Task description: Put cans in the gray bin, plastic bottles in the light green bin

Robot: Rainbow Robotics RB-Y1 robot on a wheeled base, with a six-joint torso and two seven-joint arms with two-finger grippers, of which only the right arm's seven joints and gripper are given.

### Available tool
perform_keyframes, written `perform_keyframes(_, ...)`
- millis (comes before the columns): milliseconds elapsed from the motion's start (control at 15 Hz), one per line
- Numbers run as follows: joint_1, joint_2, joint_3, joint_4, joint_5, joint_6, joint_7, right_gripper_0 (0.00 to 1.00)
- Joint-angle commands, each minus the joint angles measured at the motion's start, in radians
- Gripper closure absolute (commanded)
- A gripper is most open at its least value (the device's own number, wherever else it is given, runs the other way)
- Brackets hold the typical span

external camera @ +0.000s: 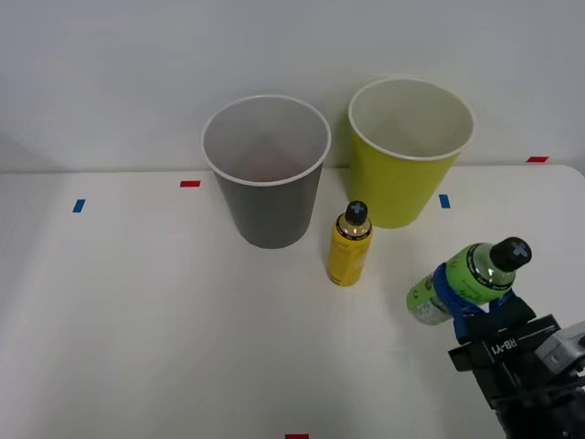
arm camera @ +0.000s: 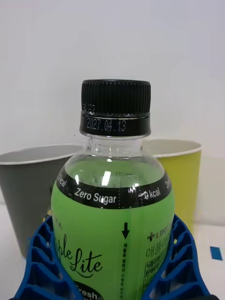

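Bottle sits clamped between the jaws of the right gripper: translucent green body, black screw cap, green-and-white label. Beyond the jaws stand gray bin and green bin.

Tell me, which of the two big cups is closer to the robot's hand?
The light green bin. It stands on the right, nearer the right gripper holding the green bottle. The gray bin stands farther left.

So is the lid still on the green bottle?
Yes, it is on. The green bottle wears its black cap, sitting straight down over the neck, while the right tool's blue fingers squeeze the bottle's sides.
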Motion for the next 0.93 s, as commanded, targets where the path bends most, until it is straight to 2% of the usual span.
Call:
perform_keyframes(67, -0.006, 0.053, -0.104, -0.092, -0.030, 0.143, -0.021, 1.00)
perform_keyframes(200, -0.030, 0.092, -0.173, -0.151, -0.113, 0.249, -0.030, 1.00)
perform_keyframes(467, -0.130, 0.161, -0.295, -0.190, -0.213, 0.436, -0.039, 1.00)
perform_keyframes(800, -0.323, 0.250, -0.383, -0.191, -0.251, 0.667, -0.048, 1.00)
perform_keyframes(933, -0.365, 0.277, -0.406, -0.191, -0.263, 0.703, -0.062, 1.00)
